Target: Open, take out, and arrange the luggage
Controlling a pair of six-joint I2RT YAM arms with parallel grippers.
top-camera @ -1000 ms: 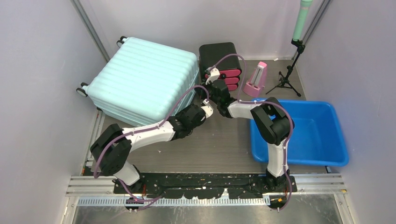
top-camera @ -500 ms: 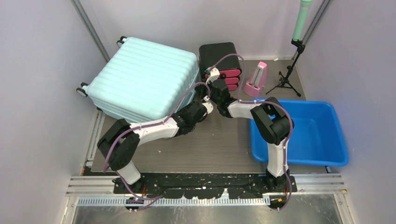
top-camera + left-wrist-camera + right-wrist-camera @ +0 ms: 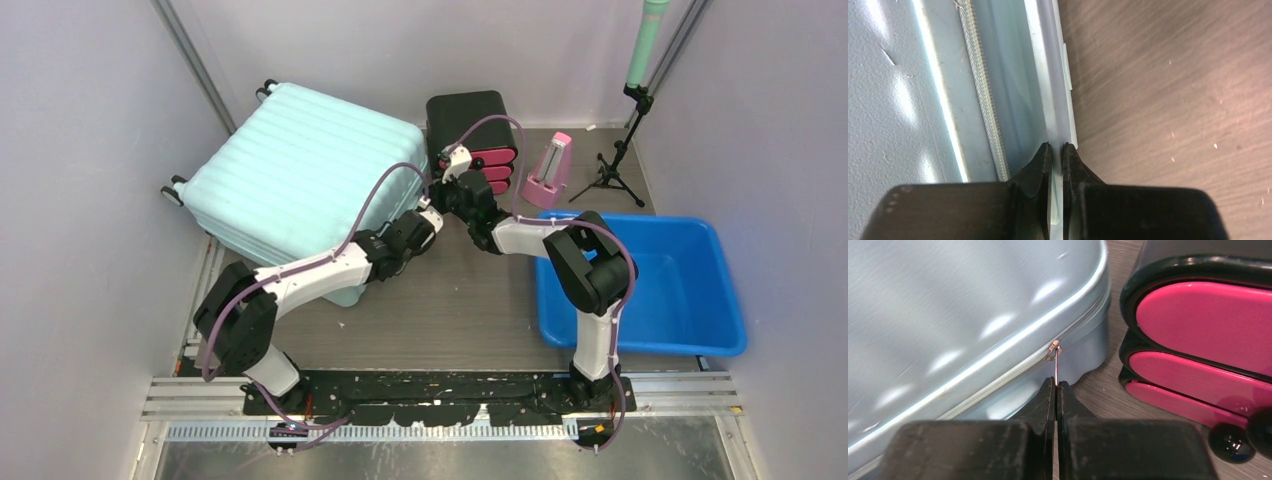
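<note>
Two arms meet at the right edge of the mint-green ribbed hard-shell suitcase in your top view. The case lies flat and closed at the far left of the table, with the black drawer box with pink fronts just beside it.

Left wrist: your left gripper is pinched down on the thin pale side handle of the suitcase, next to the zipper teeth.

Right wrist: your right gripper is clamped tight on the thin metal zipper pull. The slider sits at the case corner by the drawer box.
</note>
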